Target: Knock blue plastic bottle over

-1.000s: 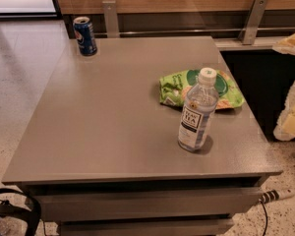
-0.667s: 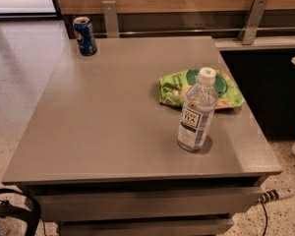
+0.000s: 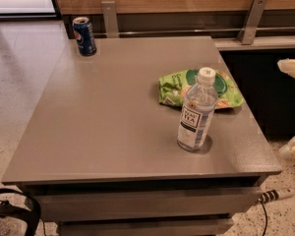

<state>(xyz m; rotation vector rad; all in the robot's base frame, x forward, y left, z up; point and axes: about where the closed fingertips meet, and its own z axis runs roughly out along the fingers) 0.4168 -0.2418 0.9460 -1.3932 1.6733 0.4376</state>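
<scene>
Three items: bottle, bag and can, all on the flat grey tabletop (image 3: 103, 132).
Task object: clear, faintly bluish plastic bottle with white screw cap and "TEA" label (image 3: 196, 113); upright, right of centre, near the front edge.
Neighbour: crumpled green snack bag (image 3: 173, 88); lying just behind the bottle.
Far item: short blue soda can (image 3: 84, 36); upright, upper left of the frame, well apart from the bottle.
Pincer (image 3: 291, 68): pale parts at the right frame edge, beyond the tabletop, apart from the bottle; open or closed cannot be told.
</scene>
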